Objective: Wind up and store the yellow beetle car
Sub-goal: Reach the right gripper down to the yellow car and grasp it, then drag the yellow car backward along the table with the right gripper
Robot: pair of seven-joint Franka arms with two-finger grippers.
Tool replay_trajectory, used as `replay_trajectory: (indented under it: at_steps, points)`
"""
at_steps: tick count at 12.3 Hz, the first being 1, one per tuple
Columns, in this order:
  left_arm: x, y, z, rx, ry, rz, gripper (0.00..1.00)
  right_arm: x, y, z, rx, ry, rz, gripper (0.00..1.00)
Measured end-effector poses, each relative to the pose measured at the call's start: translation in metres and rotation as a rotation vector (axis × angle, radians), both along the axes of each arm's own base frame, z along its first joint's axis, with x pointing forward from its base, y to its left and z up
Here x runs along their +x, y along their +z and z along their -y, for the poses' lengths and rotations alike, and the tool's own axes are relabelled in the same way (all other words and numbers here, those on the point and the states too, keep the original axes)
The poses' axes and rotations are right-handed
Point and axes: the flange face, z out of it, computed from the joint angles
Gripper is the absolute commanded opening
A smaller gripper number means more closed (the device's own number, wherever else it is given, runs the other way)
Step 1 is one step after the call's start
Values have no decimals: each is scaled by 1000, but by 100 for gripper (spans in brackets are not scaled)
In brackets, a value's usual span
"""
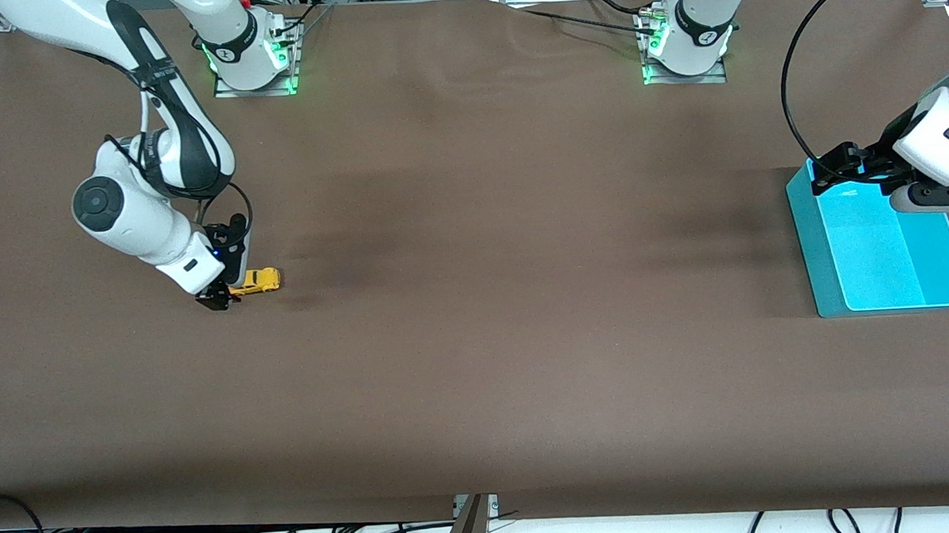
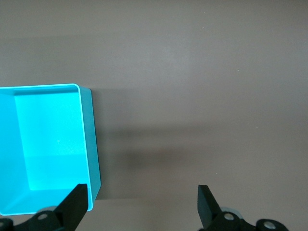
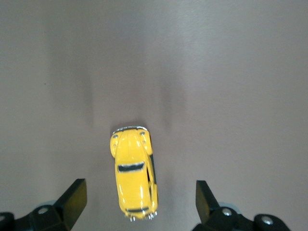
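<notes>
Two hands, one toy, one bin on a brown cloth-covered worktop (image 1: pixel 478 339).

Item: small rounded yellow beetle car (image 1: pixel 256 281) with dark windows, on its wheels at the middle left of the front frame. In the right wrist view it sits between the fingers, closer to one finger than the other, touching neither.

Right hand (image 1: pixel 218 299): low at the car's end, jaws wide, holding nothing.

Left hand (image 1: pixel 855 167): jaws wide, empty, waiting over the upper rim of the open rectangular cyan plastic bin (image 1: pixel 818 285) at the right edge of the front frame.

Risks, judged: off-centre closing could nudge the car so it rolls or twists away; glossy curved body may slip from the pads; bin lies well apart, so a loose grip could drop it on the way.
</notes>
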Motion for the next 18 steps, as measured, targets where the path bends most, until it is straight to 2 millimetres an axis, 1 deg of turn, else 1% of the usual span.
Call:
replay_trajectory:
  at_steps: [2,4,5,7,8,9,10,12,13,15,18]
  points:
    - [0,0,0,0,0,0,100,-9,-22,2,3,18,5,100]
    - [0,0,0,0,0,0,100,-13,-33,10,4,32,-3,98]
    - [0,0,0,0,0,0,100,-14,-37,15,4,33,-7,94]
    - [0,0,0,0,0,0,100,-16,-46,20,6,35,-4,80]
    - [0,0,0,0,0,0,100,-17,-50,19,7,35,-4,70]
    - [0,0,0,0,0,0,100,-17,-52,19,8,36,-4,55]
    - [0,0,0,0,0,0,100,-18,-53,18,9,37,-5,41]
    - [0,0,0,0,0,0,100,-18,-53,18,9,38,-4,27]
    - [0,0,0,0,0,0,100,-17,-53,18,9,38,-3,21]
    - [0,0,0,0,0,0,100,-17,-53,17,9,47,-3,16]
    - [0,0,0,0,0,0,100,-17,-53,18,8,103,1,14]
